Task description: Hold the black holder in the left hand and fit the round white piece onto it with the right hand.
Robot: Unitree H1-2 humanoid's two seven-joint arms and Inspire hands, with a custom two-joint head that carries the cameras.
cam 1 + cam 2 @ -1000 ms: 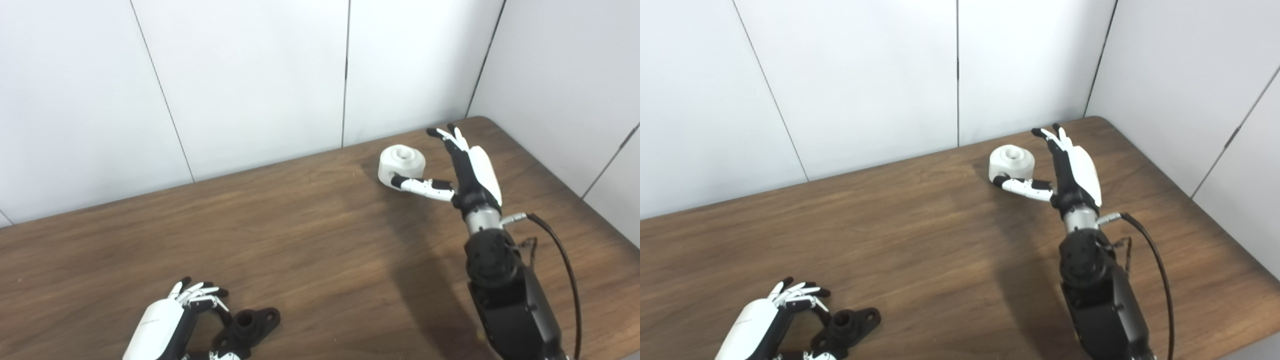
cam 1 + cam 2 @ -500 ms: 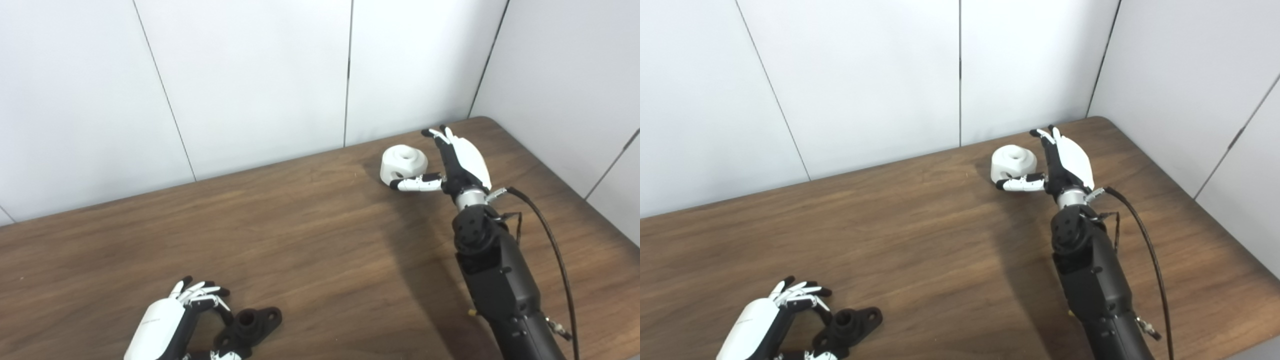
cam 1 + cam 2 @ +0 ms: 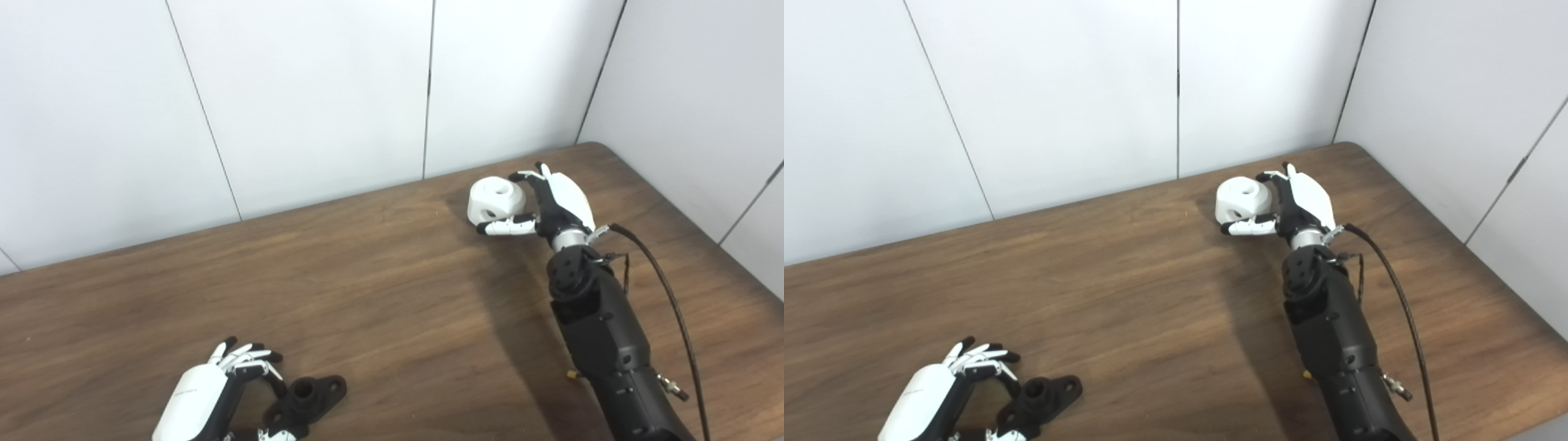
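Note:
The round white piece (image 3: 495,198) sits tilted at the far right of the wooden table (image 3: 380,294), with a hole showing in its side. My right hand (image 3: 551,199) is closed around it, fingers (image 3: 525,176) curled over its top right edge and thumb (image 3: 505,227) along its near side. The black holder (image 3: 306,399) lies flat at the near left edge. My left hand (image 3: 211,392) rests just to its left, fingers apart and curved toward it, thumb tip (image 3: 272,435) below it, not gripping.
White wall panels (image 3: 306,92) stand close behind the table and along its right side. The rounded far right corner of the table (image 3: 597,147) is just behind the right hand. A black cable (image 3: 664,294) trails from the right wrist.
My right hand has reached farther forward and its fingers have curled onto the white piece, which has tipped toward the right. The left hand and the black holder have not moved.

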